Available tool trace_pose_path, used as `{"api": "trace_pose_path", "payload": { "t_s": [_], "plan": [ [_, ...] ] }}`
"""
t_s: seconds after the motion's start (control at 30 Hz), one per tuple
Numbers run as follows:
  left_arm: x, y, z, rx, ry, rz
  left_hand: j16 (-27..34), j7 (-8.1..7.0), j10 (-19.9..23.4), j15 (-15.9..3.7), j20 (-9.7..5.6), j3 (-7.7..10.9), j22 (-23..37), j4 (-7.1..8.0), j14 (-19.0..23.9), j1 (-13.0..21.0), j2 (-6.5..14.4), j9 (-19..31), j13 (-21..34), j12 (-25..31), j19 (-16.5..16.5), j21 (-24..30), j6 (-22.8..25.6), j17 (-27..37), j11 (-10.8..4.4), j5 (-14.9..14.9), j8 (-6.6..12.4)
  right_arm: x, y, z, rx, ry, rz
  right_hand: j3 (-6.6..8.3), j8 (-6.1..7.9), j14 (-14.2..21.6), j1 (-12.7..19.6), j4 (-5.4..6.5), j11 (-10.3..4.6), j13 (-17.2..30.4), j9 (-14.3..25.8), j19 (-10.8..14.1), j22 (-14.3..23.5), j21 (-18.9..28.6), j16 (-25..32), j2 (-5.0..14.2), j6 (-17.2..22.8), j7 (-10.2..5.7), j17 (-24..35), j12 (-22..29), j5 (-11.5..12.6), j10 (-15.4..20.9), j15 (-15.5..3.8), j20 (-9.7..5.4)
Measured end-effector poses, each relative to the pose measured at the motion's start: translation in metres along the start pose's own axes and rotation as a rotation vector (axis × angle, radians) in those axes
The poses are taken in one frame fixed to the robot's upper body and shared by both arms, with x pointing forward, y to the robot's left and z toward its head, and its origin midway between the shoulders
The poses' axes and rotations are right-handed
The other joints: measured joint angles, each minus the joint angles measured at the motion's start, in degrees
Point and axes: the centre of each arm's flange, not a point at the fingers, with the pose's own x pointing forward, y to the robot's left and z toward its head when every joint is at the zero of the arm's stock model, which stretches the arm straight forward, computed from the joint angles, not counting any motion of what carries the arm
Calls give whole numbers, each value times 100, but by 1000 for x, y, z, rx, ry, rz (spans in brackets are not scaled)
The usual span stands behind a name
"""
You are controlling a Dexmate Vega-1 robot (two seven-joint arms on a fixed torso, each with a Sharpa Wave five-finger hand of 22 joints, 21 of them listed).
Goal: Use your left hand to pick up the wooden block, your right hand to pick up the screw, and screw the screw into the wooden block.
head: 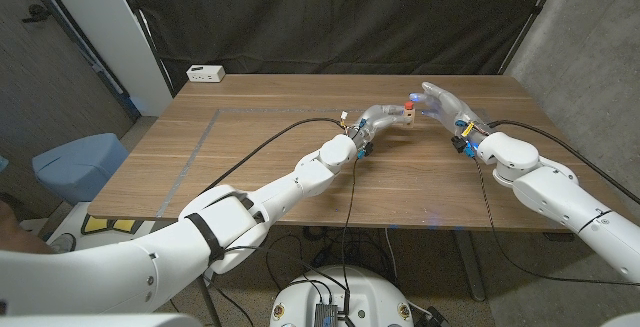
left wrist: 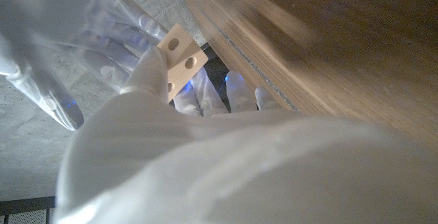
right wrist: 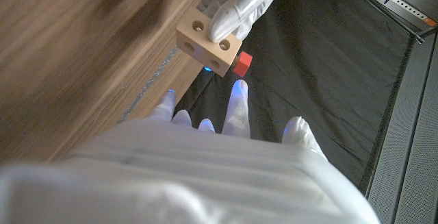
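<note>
My left hand [head: 378, 120] holds the pale wooden block [head: 409, 120] in the air above the table's far middle. In the left wrist view its fingers [left wrist: 147, 73] pinch the block [left wrist: 179, 59], whose side shows two holes. The red screw [head: 408, 106] sticks out of the block's top; in the right wrist view its red head [right wrist: 241, 64] juts from the block [right wrist: 209, 42]. My right hand [head: 440, 101] hovers just right of the block, fingers [right wrist: 237, 97] spread. One fingertip is close to the screw head, and nothing lies between the fingers.
A white power strip [head: 206, 73] lies at the wooden table's [head: 250, 157] far left corner. Black cables run along both arms over the table. A blue seat [head: 78, 162] stands left of the table. Black curtains hang behind.
</note>
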Motion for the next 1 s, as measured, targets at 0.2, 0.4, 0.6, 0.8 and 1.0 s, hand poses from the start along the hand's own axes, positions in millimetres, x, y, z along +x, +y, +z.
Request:
{"api": "trace_pose_path", "payload": {
  "t_s": [0.2, 0.4, 0.6, 0.8, 1.0],
  "plan": [
    [0, 0, 0, 0, 0, 0, 0, 0, 0, 0, 0, 0, 0, 0, 0, 1, 2, 4, 0, 0, 0, 0, 0, 0, 0, -15, 0, 3, 1, 0, -1, 3, 14, -6, 0, 0, -31, 44, 0, 0, 0, 0, 0, 0, 0, -31, 0, 0, 0, 0, 0, 0, 0, 0],
    [0, 0, 0, -1, 0, 0, 0, 0, 0, 0, 0, 0, 0, 0, 0, 7, 10, 4, 0, 0, 0, 0, 0, 0, -1, -17, 0, 4, 2, -1, 0, 6, 23, -5, 44, 0, -53, 44, 0, 0, 0, -30, 0, 0, 0, -8, 2, 1, -1, 0, 0, 0, 0, 30],
    [0, 0, 0, -1, 1, 0, 0, 0, -1, 0, 0, 0, 0, 0, 0, 6, 11, 3, 0, 0, 0, 0, 0, 0, -1, -21, 0, 5, 2, -1, 2, 7, 29, -5, 90, 0, -53, 44, 0, 0, 0, -61, 0, 0, 0, -8, 137, 48, -1, 45, 0, 1, 0, 0],
    [1, 0, 0, -1, 1, 0, 0, 0, -1, 0, 0, 0, 0, 0, 0, -5, 23, 3, 0, 0, 0, 0, 0, 0, -1, 2, 0, 6, 3, -1, 6, 10, 33, -5, 131, 0, -53, 44, 0, 0, 16, -60, 0, 0, 0, -8, 240, 72, -1, 49, 24, 1, 0, -1],
    [1, 0, 0, -2, 1, 0, 0, 0, -1, 0, 0, 0, 0, 0, 0, -7, 25, 2, 0, 0, 0, 0, 0, 0, -2, 2, 0, 6, 2, -2, 7, 13, 36, -4, 153, 0, -53, 44, 0, -1, 16, -60, 0, 27, 0, -8, 292, 81, -16, 49, 24, 1, 0, -1]
  ]
}}
